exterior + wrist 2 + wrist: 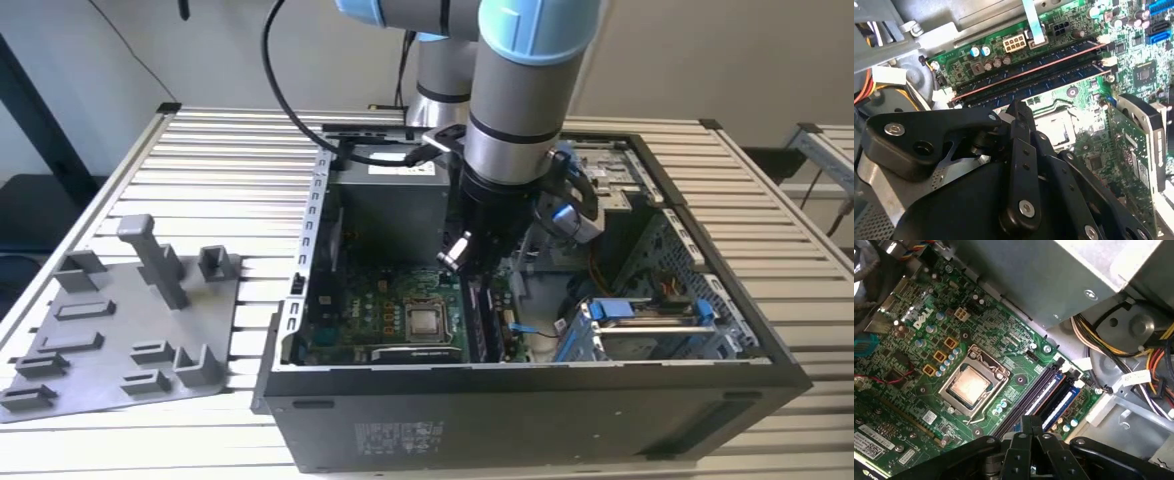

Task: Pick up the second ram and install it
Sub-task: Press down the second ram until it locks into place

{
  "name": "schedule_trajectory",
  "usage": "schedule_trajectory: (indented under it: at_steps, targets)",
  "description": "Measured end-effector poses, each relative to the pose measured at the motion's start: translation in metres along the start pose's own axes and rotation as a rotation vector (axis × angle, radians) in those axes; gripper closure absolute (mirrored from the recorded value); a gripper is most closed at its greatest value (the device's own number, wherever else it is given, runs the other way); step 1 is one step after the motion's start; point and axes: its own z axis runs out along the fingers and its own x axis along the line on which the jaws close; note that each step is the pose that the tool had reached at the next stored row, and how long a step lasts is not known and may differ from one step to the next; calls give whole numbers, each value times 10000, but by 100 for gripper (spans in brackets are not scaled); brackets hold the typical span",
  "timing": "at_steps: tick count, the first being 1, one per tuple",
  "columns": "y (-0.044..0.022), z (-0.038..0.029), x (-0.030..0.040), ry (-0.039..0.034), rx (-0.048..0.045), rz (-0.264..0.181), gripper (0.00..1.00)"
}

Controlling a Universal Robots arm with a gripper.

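My gripper [461, 258] reaches down into the open computer case [534, 400], just above the motherboard's memory slots. In both wrist views its black fingers [1016, 112] are pressed together, and I see nothing between them. The fingertips [1031, 422] hover over the row of long slots next to the processor socket [970, 386]. A long dark stick with blue marks, the ram [1054, 75], lies seated along the slots. Beside it runs another like it, and I cannot tell which of the two is the second ram. The slot row [1054, 397] runs diagonally away from the fingertips.
A grey tray [80, 375] with an upright post [154, 255] lies on the slatted table at the exterior view's left. Inside the case are the power supply box [387, 205], bundled cables [1134, 355], a graphics card [1144, 145] and a drive cage [654, 320].
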Motion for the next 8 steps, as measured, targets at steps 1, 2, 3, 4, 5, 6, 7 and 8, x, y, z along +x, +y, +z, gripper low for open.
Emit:
schedule_trajectory:
  at_steps: [1, 2, 3, 4, 5, 6, 7, 8]
  targets:
    - [-1, 0, -1, -1, -5, -178, 89]
    - [-1, 0, 0, -2, -10, -374, 89]
    - [0, 0, -1, -3, -14, -548, 89]
    - [-1, 0, 0, -3, -18, -727, 89]
    - [-1, 0, 0, -3, -22, -908, 89]
    - [-1, 0, -1, -3, -26, -1088, 89]
    - [-1, 0, 0, -4, -30, -1267, 89]
    - [-1, 0, 0, -4, -35, -1447, 89]
